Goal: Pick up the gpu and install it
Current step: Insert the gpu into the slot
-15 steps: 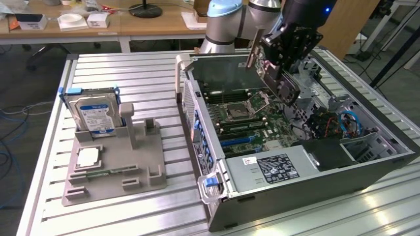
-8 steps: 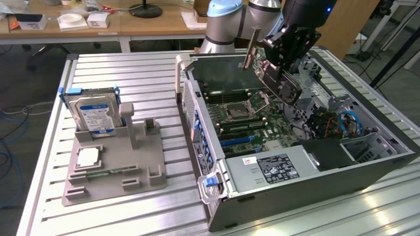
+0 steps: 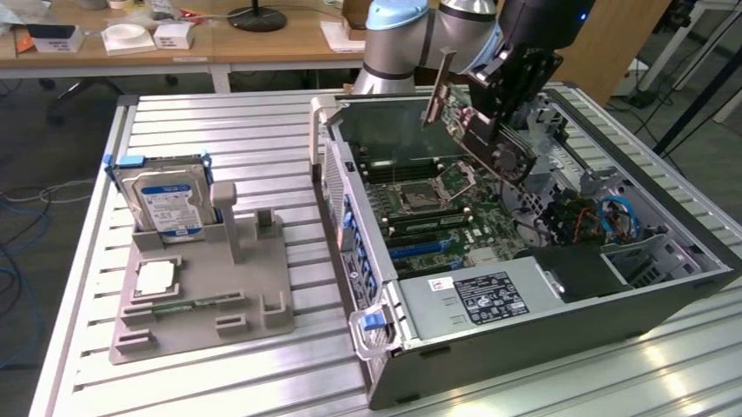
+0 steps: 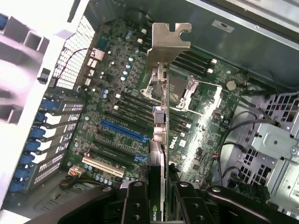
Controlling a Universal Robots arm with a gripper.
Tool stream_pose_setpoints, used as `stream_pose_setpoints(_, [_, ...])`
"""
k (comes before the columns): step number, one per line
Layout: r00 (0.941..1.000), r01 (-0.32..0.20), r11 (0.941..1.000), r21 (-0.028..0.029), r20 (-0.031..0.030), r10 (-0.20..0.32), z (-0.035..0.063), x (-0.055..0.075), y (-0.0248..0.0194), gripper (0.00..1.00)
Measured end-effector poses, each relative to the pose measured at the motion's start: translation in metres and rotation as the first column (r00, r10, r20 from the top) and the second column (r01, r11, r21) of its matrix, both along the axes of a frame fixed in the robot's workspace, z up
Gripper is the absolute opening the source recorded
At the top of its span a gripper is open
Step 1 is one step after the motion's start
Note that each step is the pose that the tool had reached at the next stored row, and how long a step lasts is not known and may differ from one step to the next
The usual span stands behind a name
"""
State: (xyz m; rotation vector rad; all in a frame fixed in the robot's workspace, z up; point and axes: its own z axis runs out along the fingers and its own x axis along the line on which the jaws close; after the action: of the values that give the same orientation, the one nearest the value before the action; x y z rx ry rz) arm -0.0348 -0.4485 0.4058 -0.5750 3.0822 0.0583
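Dark gpu [image 3: 493,143], silver bracket [image 3: 437,87] at its far end, held tilted in the end effector [image 3: 501,113] above the open computer case [image 3: 579,347] on the slatted bench [image 3: 232,130]. The exterior view also lists a grey fixture [image 3: 197,295] carrying a hard drive [image 3: 172,204], well apart at its left.

Wrist view: gpu [image 4: 162,135] seen edge-on, clamped between the black fingers [image 4: 135,205] of the end effector [image 4: 161,207], over the motherboard [image 4: 117,107]. A blue slot [image 4: 124,132] lies near.

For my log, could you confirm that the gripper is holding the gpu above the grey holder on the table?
Not quite: the gripper is holding the gpu above the motherboard inside the open computer case, as the exterior view shows; the grey holder stands apart at that view's left.
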Motion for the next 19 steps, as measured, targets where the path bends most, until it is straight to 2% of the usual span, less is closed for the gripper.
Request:
stream_pose_setpoints(5, [0.9983,-0.059,0.9983,0.0000,0.0000,0.059,-0.0001,0.0000,0.0000,0.26])
stream_pose_setpoints(10, [0.9934,-0.115,0.9934,-0.0001,0.0000,0.115,-0.0002,0.0000,0.0000,0.26])
stream_pose_setpoints(14, [0.9870,-0.161,0.9870,0.0000,0.0000,0.161,-0.0002,0.0001,0.0000,0.26])
stream_pose_setpoints(19, [0.9759,-0.218,0.9759,0.0000,0.0000,0.218,-0.0003,0.0002,0.0000,0.26])
